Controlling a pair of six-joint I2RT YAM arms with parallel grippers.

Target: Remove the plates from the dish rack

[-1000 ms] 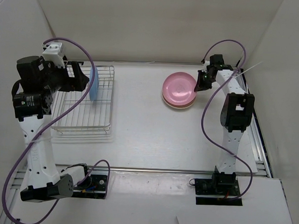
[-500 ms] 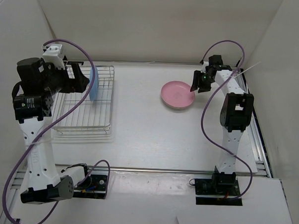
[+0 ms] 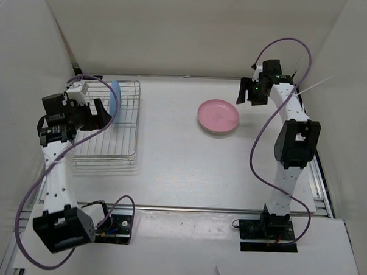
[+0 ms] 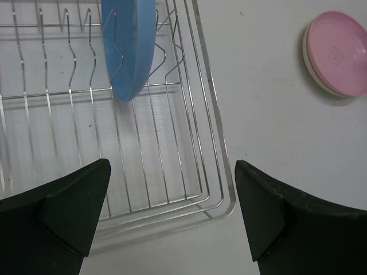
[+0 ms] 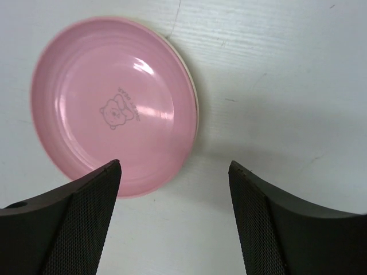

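Observation:
A pink plate (image 3: pixel 218 116) lies flat on the table right of centre, stacked on a cream-white plate whose rim (image 5: pixel 194 97) peeks out beneath the pink plate (image 5: pixel 112 103). A light blue plate (image 3: pixel 114 96) stands on edge in the far part of the silver wire dish rack (image 3: pixel 119 153). My right gripper (image 3: pixel 245 91) hovers open and empty just behind and to the right of the stack. My left gripper (image 3: pixel 104 114) is open and empty over the dish rack (image 4: pixel 218 143), short of the blue plate (image 4: pixel 129 46).
White walls close in the table at the back and on both sides. Purple cables loop off both arms. The stacked plates (image 4: pixel 338 54) show far to the right in the left wrist view.
My right gripper opened, let the pink plate drop flat onto the cream-white one, and rose away. My left arm came down toward the dish rack.

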